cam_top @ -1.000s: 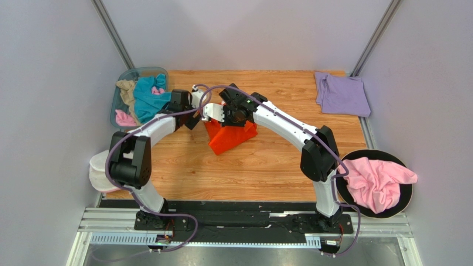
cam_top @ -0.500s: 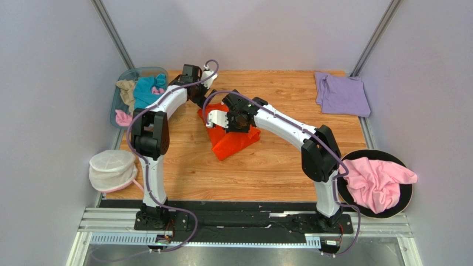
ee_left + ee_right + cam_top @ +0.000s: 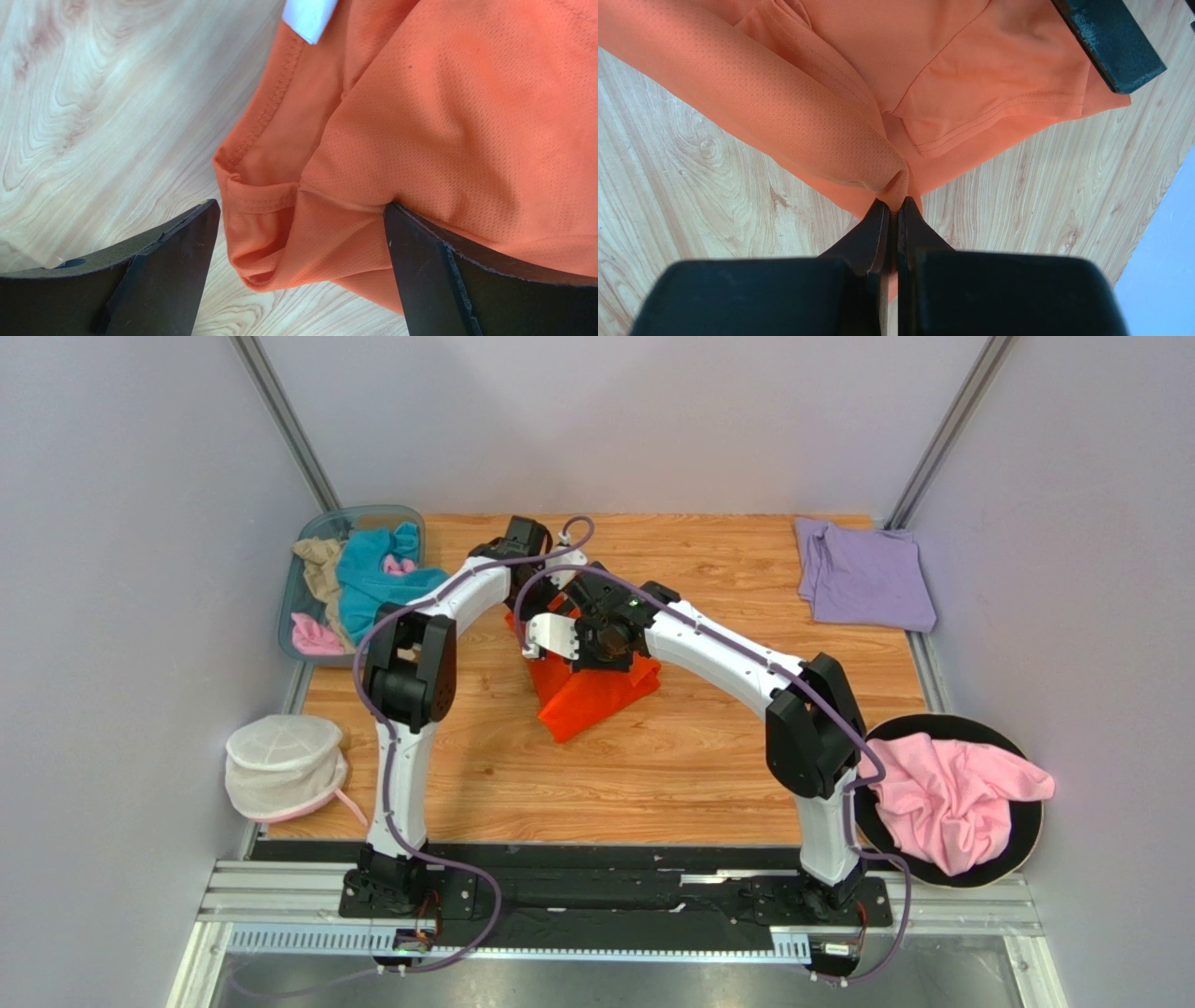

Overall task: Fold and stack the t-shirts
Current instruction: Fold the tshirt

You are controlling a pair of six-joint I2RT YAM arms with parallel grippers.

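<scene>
Left gripper [image 3: 298, 234] has swung to the mid-table orange t-shirt [image 3: 596, 695], jaws wide astride its hem; right gripper [image 3: 894, 208] pinches its fold; bin [image 3: 358, 511] holds teal, tan, pink shirts [image 3: 368, 583], black tray [image 3: 884, 840] a pink shirt [image 3: 954, 791].

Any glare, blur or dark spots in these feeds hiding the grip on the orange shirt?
Top view: even light, no glare, right arm hides part of the orange shirt. Left wrist: weave sharp, open left claw dark against it. Right wrist: crisp; right claw shut on a fold, its body plain black.
</scene>
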